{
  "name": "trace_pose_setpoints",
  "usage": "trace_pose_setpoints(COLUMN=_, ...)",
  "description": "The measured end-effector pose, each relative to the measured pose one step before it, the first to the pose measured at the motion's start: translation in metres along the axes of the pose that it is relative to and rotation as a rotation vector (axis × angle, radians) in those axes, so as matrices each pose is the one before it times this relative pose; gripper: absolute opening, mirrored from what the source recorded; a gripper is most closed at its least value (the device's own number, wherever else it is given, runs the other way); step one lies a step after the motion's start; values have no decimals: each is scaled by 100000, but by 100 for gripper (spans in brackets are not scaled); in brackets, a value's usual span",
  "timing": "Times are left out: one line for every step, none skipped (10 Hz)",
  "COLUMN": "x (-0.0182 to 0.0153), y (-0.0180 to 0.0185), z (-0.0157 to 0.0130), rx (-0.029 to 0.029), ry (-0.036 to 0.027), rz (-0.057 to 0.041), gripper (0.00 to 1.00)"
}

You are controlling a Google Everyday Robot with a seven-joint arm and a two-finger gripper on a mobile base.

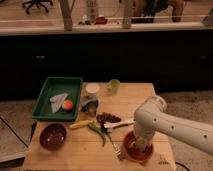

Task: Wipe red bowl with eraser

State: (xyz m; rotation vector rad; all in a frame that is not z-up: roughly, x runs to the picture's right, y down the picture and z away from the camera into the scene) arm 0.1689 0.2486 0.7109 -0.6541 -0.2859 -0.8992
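Red bowl [131, 148] at the table's [145, 95] 5 o'clock corner, with the gripper [141, 146] above it.

Seen from the table's centre, the bowl sits toward 5 o'clock, near the front edge; the white arm [170, 125] comes in from 3 o'clock and bends down over it, covering much of its inside. The gripper is clamped shut, but whether it has the eraser, I cannot tell; the eraser itself cannot be made out. A white-handled utensil [119, 123] lies just beside the bowl at its 11 o'clock, a green pepper [98, 133] at 9 o'clock. Farther out, a maroon bowl [53, 136] rests at the table's 8 o'clock, a green tray [46, 96] at 10 o'clock, and a pale green cup [114, 85] near 12.
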Motion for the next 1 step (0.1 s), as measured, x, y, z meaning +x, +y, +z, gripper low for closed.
trace_pose_setpoints(x=-1326, y=-1850, z=-292, rx=977, ry=-291, rz=-4783, gripper=0)
